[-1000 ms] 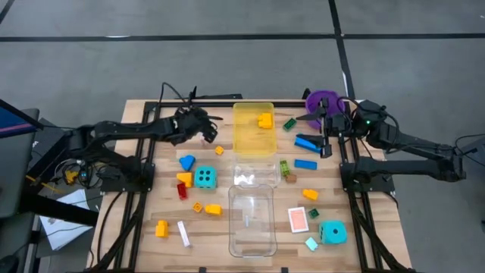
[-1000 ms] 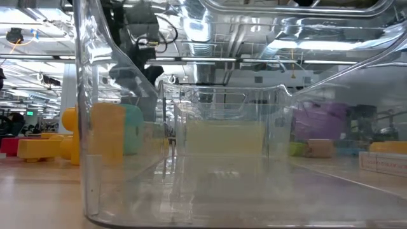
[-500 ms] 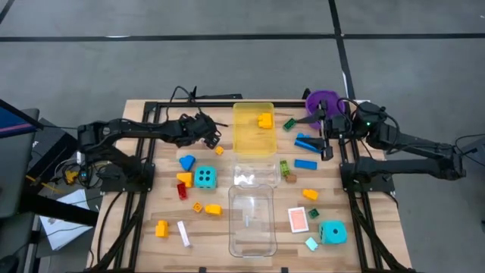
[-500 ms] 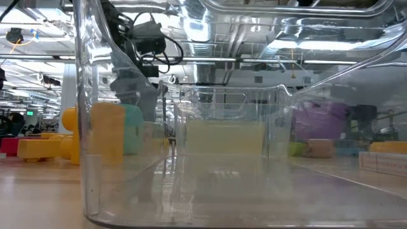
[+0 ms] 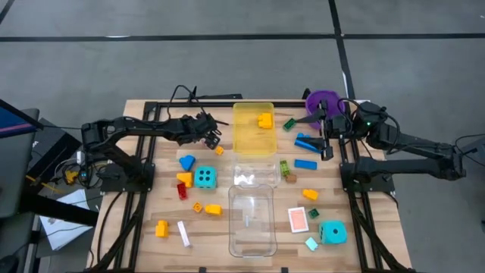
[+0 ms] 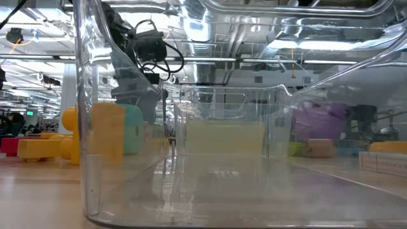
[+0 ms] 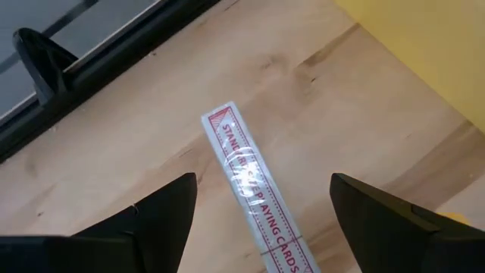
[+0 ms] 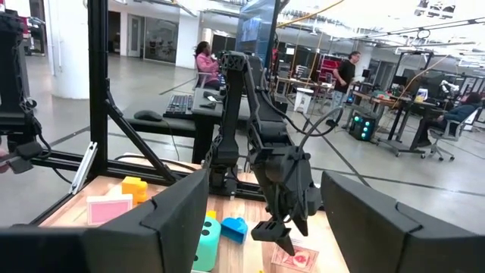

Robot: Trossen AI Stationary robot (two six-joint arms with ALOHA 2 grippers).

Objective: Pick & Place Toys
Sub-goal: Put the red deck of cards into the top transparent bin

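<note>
A wooden table [image 5: 151, 250] holds scattered toys beside two trays [image 5: 252, 129]. The left gripper [image 5: 213, 136] hovers with fingers [image 7: 155, 220] spread over a card box [image 7: 254, 193] standing on its narrow edge on the wood near the yellow tray. The right gripper [image 5: 323, 135] waits beside a purple bucket [image 5: 324, 101], fingers [image 8: 379, 227] spread and empty. A cyan die [image 5: 204, 177] sits left of the clear tray [image 5: 251, 220].

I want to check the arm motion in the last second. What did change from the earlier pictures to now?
The left pincer moved down toward the table. It now hovers open over a boxed deck of cards and holds nothing. The right pincer stayed by the purple bucket, and the toys, such as the cyan die, stayed where they were.
</note>
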